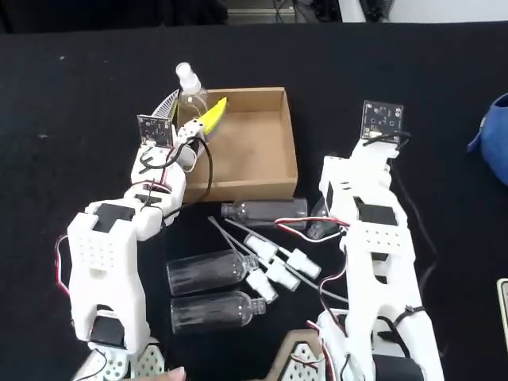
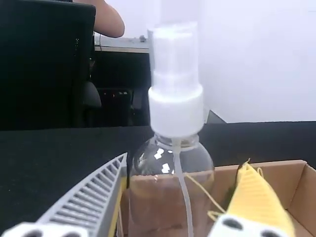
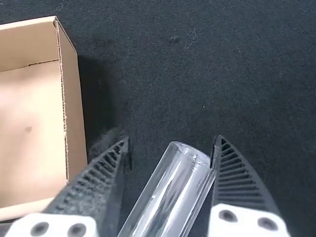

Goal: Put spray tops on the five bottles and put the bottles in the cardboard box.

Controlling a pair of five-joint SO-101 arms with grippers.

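Left gripper [image 2: 185,160] is held open, one finger on each side of an upright capped bottle [image 1: 190,91] at the far-left corner of the cardboard box [image 1: 292,143]; whether the bottle is inside cannot be told. Right gripper [image 3: 170,143] is spread open astride a lying bottle [image 3: 173,182] off the box's near-right corner, and the bottle's base end is covered by the right arm. Two uncapped bottles [image 1: 213,271] lie nearer the arm bases. Five bottles are counted. Loose spray tops [image 1: 282,262] are heaped beside them, count unclear. A blue object [image 1: 496,143] is at the table edge.

Left wrist view: the spray top [image 2: 175,84] is blurred, most strongly at its upper end. The lower body of the capped bottle [image 2: 170,163] is cut off by the frame edge. Right wrist view: the lying bottle [image 3: 173,192] runs out of frame (one end visible), and the cardboard box [image 3: 69,98] is cropped. High view: a blue object [image 1: 496,143] is cropped at the edge and cannot be identified.
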